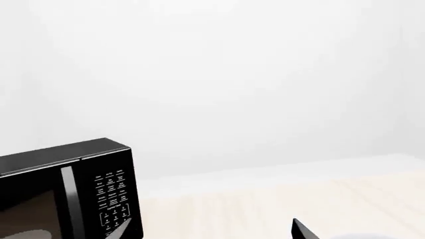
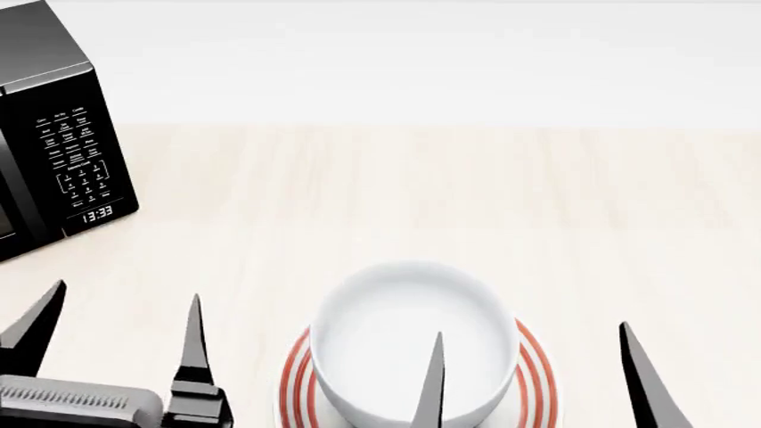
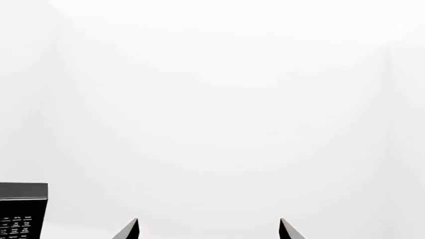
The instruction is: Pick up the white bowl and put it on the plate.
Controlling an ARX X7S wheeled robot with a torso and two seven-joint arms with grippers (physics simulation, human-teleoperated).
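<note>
In the head view the white bowl point(image 2: 393, 321) stands upright on the plate point(image 2: 537, 374), whose red rings show around its base. My right gripper point(image 2: 529, 330) is open, with one finger in front of the bowl and the other off the plate's right side; nothing is held. My left gripper point(image 2: 127, 291) is open and empty, to the left of the plate. The left wrist view shows only the tips of the left gripper point(image 1: 212, 219), spread wide over the table. The right wrist view shows the right gripper point(image 3: 208, 219) spread against the pale wall.
A black microwave point(image 2: 48, 134) stands at the table's far left, its keypad facing me; it also shows in the left wrist view as the microwave point(image 1: 66, 194) and in the right wrist view as the microwave point(image 3: 23, 209). The light wooden table point(image 2: 476, 196) runs back to a white wall.
</note>
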